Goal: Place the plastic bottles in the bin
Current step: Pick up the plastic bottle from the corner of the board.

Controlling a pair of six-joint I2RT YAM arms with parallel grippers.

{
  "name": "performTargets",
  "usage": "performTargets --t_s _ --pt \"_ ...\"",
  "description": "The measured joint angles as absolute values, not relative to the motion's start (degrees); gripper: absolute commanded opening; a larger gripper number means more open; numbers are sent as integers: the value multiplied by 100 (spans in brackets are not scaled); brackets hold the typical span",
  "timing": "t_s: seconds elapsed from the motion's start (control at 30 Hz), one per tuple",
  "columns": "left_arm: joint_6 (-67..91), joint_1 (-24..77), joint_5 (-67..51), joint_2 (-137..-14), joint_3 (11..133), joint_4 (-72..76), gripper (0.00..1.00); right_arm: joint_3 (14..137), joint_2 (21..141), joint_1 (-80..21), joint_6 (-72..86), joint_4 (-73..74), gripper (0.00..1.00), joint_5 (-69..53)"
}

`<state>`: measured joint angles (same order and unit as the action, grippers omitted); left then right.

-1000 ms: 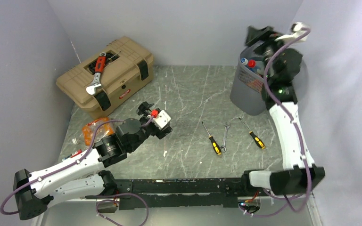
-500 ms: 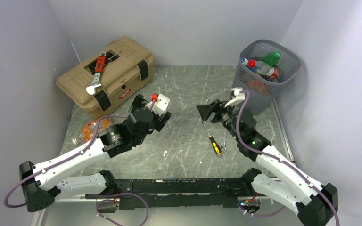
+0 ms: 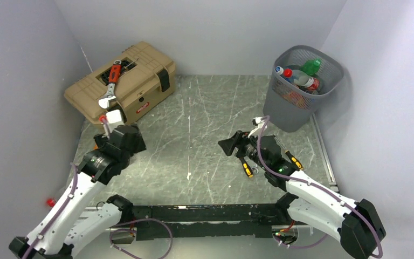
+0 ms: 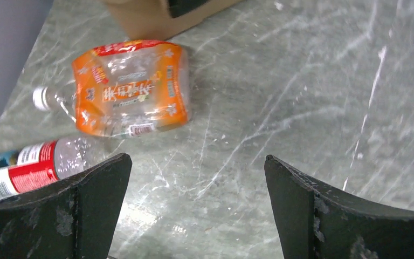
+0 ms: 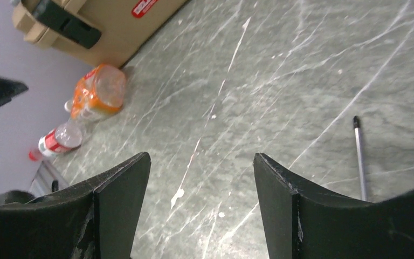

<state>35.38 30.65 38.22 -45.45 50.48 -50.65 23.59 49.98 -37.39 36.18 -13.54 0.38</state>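
1. One bin [image 3: 280,108]: grey wire mesh with a rounded-square rim, narrowing toward its base. It stands well to the right of the toolbox [image 3: 140,94], by the same far wall.
2. The binned bottles [image 3: 310,67] number at least three, with green, red and blue-and-white caps showing at the rim. I cannot tell the full count.
3. Two bottles lie on the table [image 3: 194,108]. The orange bottle [image 4: 129,89] is clear, crumpled plastic with an orange wrap and a white cap, on its side just in front of the toolbox's left end.
4. The red bottle [image 4: 21,167] is clear and round with a red-and-white label. It lies just beside the orange one, farther from the toolbox.
5. One toolbox: tan hard plastic, boxy, with two black latches on its front. One wrench [image 3: 110,83] with a red handle and a steel head lies on its lid.
6. Two screwdrivers [image 3: 246,168] have yellow-and-black handles and thin steel shafts. They lie well right of the toolbox, nearer the arms.
7. The table top is grey-green and stone-like, with white veins.
8. The left gripper [image 4: 194,210] has two scuffed black wedge fingers spread fully wide with nothing between them. It hovers in front of the toolbox's left end.
9. The right gripper [image 5: 202,210] has its jaws apart and holds nothing. It is to the right of the toolbox, by the screwdrivers.
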Motion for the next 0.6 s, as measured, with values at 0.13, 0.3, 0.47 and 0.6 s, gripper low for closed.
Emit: performTargets --t_s 0.13,0.3,0.47,0.6 --pt "3977 1992 3345 -4657 5098 -5155 100 2235 5089 -3826 3664 -1535 74 -130" --pt "4497 698 2731 -4816 4915 -5207 99 2196 5122 -3852 3673 -1708 74 -272" --pt "5610 95 2735 -4510 4703 -5686 100 2193 5227 -3909 3671 -1887 74 -399" --pt "7054 56 3109 -4237 4644 -6182 100 2196 5463 -3979 3671 -1922 74 -572"
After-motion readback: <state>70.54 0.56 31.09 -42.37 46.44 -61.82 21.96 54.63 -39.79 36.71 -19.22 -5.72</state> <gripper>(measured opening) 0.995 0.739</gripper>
